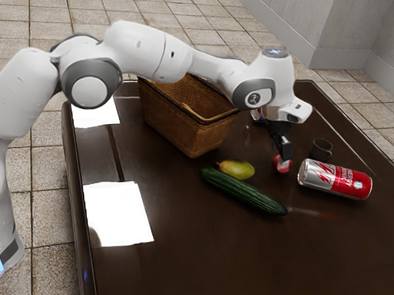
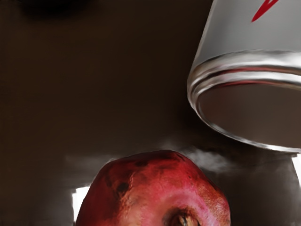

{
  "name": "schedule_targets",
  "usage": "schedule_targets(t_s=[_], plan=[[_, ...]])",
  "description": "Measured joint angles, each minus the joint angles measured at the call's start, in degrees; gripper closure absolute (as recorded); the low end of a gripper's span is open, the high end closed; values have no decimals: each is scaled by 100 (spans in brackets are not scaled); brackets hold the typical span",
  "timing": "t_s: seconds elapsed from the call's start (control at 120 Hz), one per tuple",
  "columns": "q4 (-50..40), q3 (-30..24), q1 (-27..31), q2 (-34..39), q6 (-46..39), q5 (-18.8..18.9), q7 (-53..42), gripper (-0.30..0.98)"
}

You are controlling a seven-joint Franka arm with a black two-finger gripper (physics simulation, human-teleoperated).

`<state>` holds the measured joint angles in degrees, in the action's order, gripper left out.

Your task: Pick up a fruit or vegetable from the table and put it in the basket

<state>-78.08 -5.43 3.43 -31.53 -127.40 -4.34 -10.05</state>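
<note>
Though the red fruit (image 1: 279, 166) can be seen right below the gripper (image 1: 283, 155), near the silver end of the can (image 1: 334, 179) (pretty shiny, btw) and outside the basket (image 1: 175, 125), it honestly can't be told whether the gripper is spread, pressed together or pinching.

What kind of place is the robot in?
Perhaps a dining area or patio: there's a dark, shiny table, square beige floor tiles and a plain grey wall.
</note>
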Motion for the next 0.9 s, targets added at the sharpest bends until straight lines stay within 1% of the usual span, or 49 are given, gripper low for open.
schedule_targets(t_s=[0.1, 0.217, 0.333, 0.5, 0.9], plan=[[47, 0, -6, 74, 42, 20, 2, 2], [142, -7, -16, 255, 290, 138, 3, 2], [157, -22, -39, 189, 404, 177, 5, 2], [150, -28, -54, 53, 344, 182, 9, 2], [150, -28, -56, -210, -103, 171, 13, 2]])
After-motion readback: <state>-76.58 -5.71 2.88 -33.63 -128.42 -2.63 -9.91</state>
